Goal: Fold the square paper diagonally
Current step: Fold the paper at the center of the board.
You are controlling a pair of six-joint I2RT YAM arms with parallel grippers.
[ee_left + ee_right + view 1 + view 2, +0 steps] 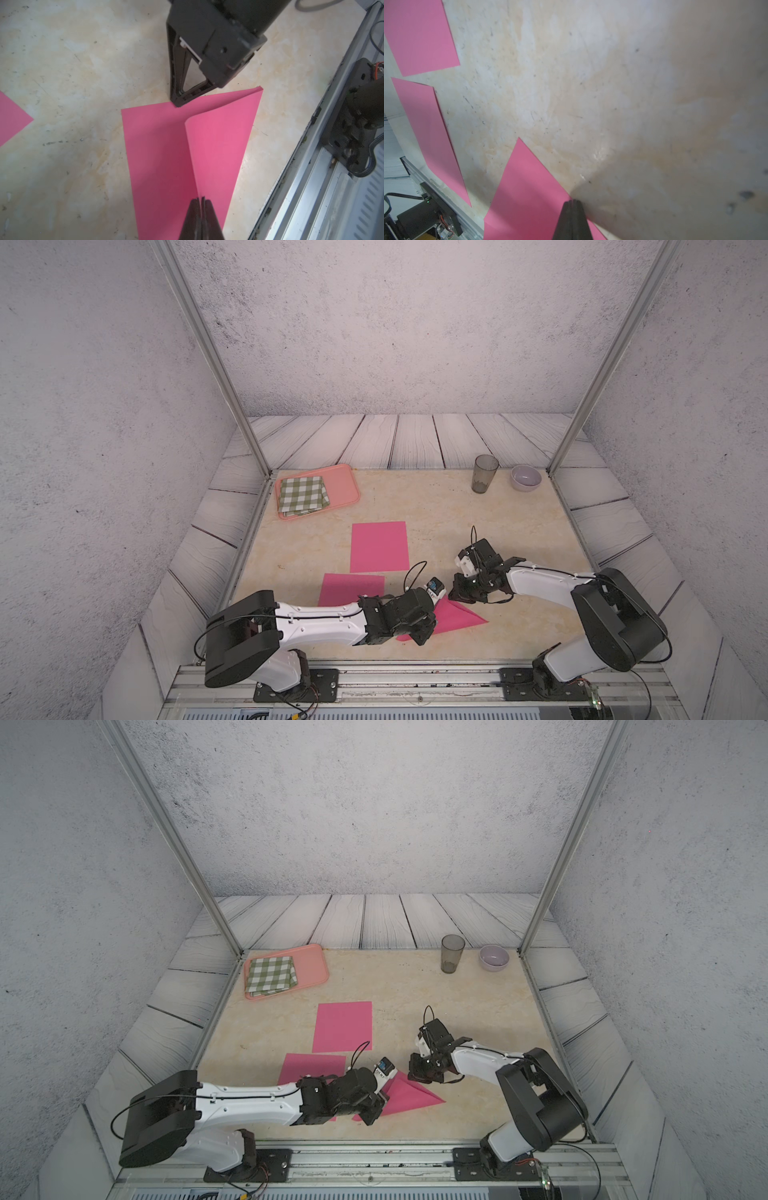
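Checking a top view, you find the pink square paper sheet low in the frame's centre, lying as a rough triangle between both arms. The left gripper sits at its lower-left end, the right gripper at its upper corner.

In the left wrist view, bottom centre, the left pincer is closed on a lifted corner, apparently to carry that half across. The half bows, uncreased.

In the right wrist view, bottom centre, the right pincer, closed, grips the sheet's edge, likely pinning it against sliding.
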